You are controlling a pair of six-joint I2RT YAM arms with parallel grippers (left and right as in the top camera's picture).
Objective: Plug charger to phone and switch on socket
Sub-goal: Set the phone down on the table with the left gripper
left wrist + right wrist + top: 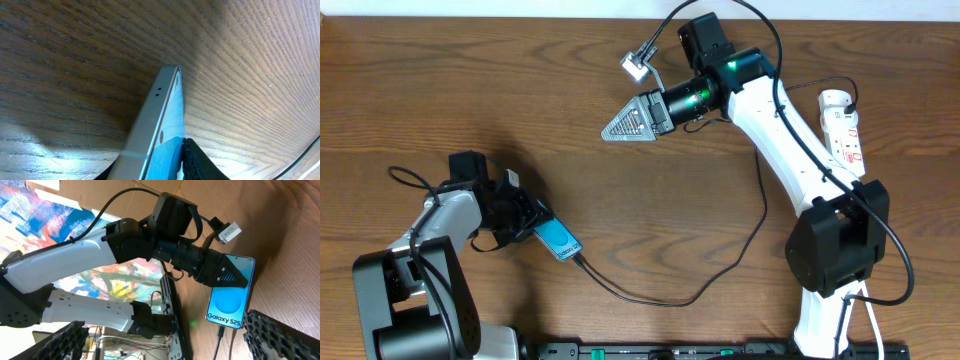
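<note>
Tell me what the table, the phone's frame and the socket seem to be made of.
The table: wood or veneer, matte brown, visible grain. The phone: frame looks like satin silver metal, screen glossy glass. The socket: smooth white plastic, probably.

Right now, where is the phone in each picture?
Overhead: the phone lies at the lower left, blue screen facing up.
Left wrist: bottom middle, seen edge-on as a thin silver strip.
Right wrist: lower right, its blue screen reads Galaxy S25.
Shared landmark: the brown wooden table shows in all three views.
</note>
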